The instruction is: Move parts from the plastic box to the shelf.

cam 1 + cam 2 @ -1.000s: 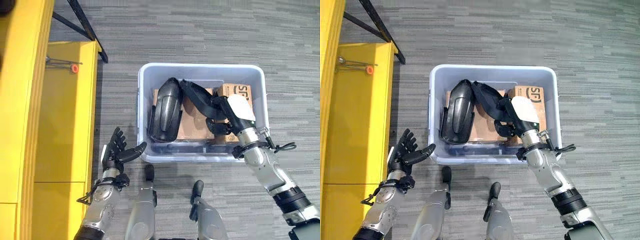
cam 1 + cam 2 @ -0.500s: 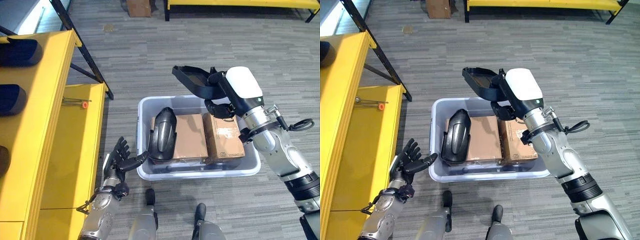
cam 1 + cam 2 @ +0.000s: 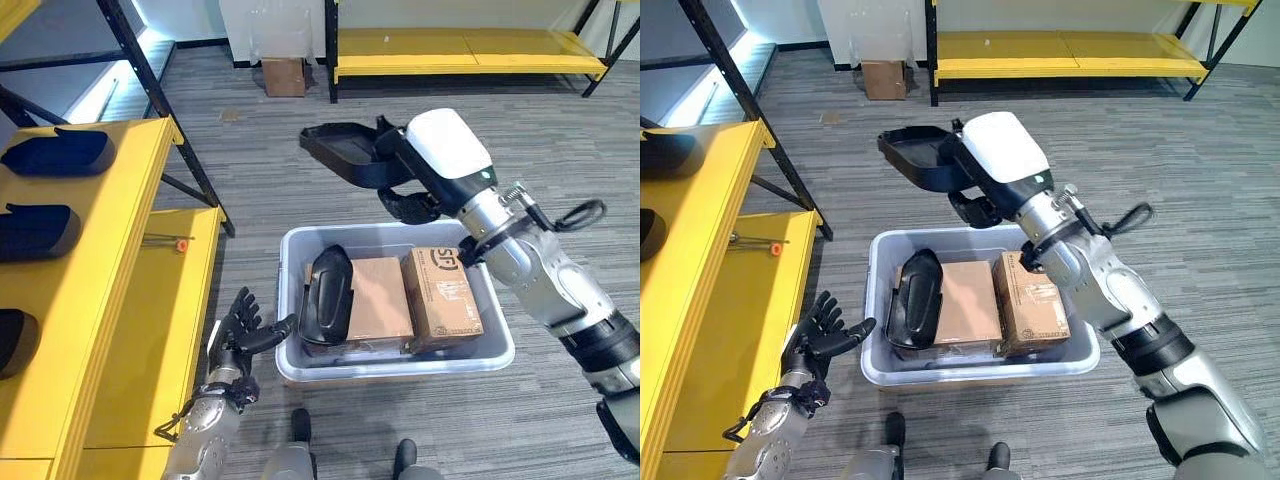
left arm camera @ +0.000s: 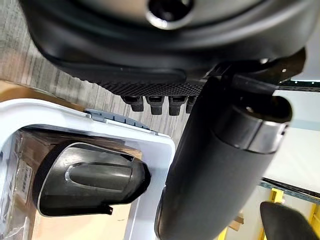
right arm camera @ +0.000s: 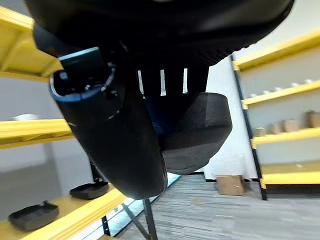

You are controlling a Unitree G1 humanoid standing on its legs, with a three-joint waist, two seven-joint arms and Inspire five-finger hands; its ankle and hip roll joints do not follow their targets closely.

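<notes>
Carried higher since 0.5 s ago: black curved plastic part (image 3: 345,160), upper centre, above grey plastic box (image 3: 498,345), clamped by right hand (image 3: 405,190). Left hand (image 3: 240,330) spread, empty, lower left.

Your robot's arms are silver-grey, jointed metal segments with black bands at the elbows. The right hand (image 3: 415,195) is dark, and its back carries a smooth white cover. The left hand (image 3: 240,325) is dark too, with slim black fingers and a white patch at its side. Silver rings mark both wrists.
</notes>
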